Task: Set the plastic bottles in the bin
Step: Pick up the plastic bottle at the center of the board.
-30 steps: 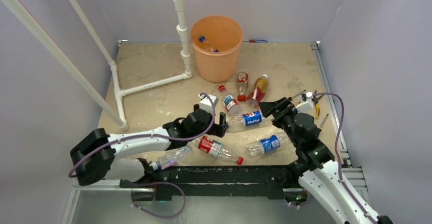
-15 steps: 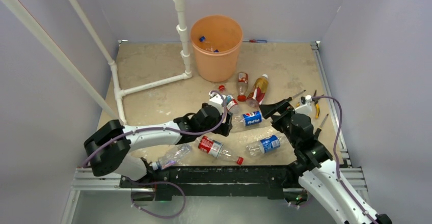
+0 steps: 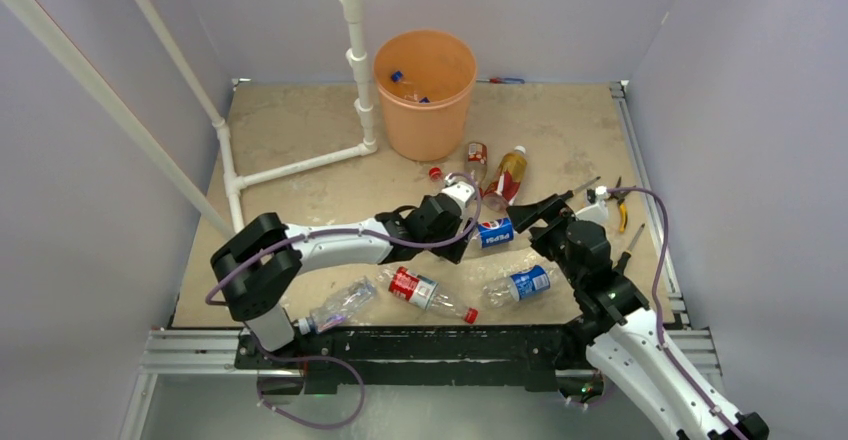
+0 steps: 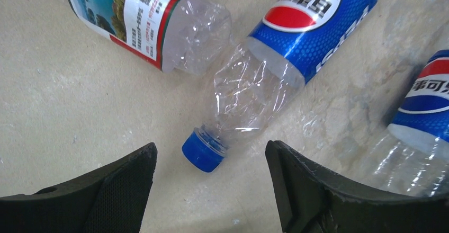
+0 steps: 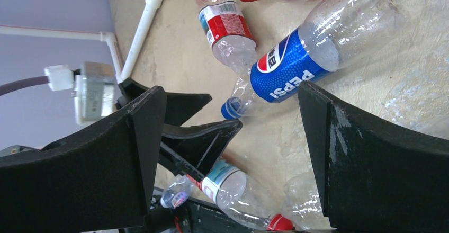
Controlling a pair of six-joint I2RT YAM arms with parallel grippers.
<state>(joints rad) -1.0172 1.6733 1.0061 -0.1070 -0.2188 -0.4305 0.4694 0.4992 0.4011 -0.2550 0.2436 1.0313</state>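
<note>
Left gripper (image 4: pixel 210 147) hangs with its jaws apart on either side of the blue cap (image 4: pixel 204 151) of a Pepsi bottle (image 4: pixel 302 26) that lies on the counter (image 4: pixel 63 111); neither jaw touches it. At that bottle's base end the right gripper (image 5: pixel 231 87) is spread wide and holds nothing.

Only the top view shows the whole bin (image 3: pixel 425 110), well beyond the Pepsi bottle, with blue caps inside it. It also shows an amber-labelled bottle (image 3: pixel 508 175) lying between the two.

Only the left wrist view shows a QR code on the red-edged label of the crumpled bottle (image 4: pixel 143 16) just beside the Pepsi bottle. It also shows Chinese characters on a second Pepsi bottle (image 4: pixel 423 95) near it.

From the right wrist view, "PEPSI" reads in white letters on the blue label.
</note>
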